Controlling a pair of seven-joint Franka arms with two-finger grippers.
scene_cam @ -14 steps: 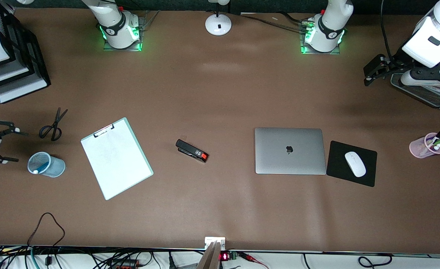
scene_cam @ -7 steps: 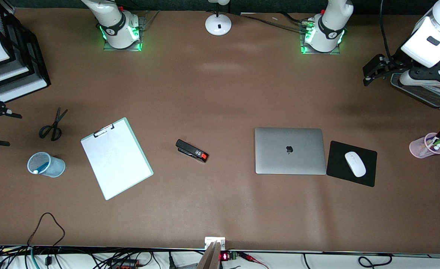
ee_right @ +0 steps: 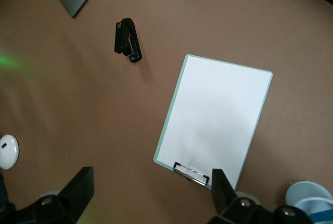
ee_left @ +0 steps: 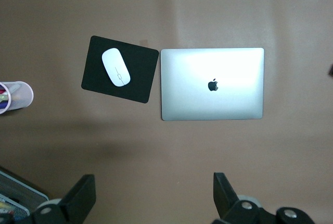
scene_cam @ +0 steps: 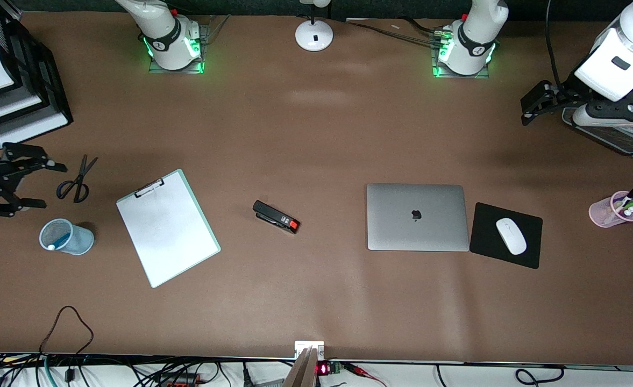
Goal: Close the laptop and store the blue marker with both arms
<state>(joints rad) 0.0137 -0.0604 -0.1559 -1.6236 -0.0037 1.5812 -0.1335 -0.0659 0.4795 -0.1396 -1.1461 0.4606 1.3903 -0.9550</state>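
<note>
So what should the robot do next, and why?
Probably just pull both arms back to rest. The laptop already lies shut, and the blue marker stands in the blue cup. The right gripper hangs open and empty beside the scissors; the left gripper is open over the table's end.

Both arms [scene_cam: 475,32] are glossy white with rounded shells and dark bands at the joints. Each base sits on a small plate along the table [scene_cam: 316,301] edge and glows green around its foot, with a small red button on top. Black cables run to the left arm's base. The left gripper [scene_cam: 534,102] and right gripper [scene_cam: 28,185] are matte black, with angular fingers [ee_left: 78,200] and small round silver screws.
</note>
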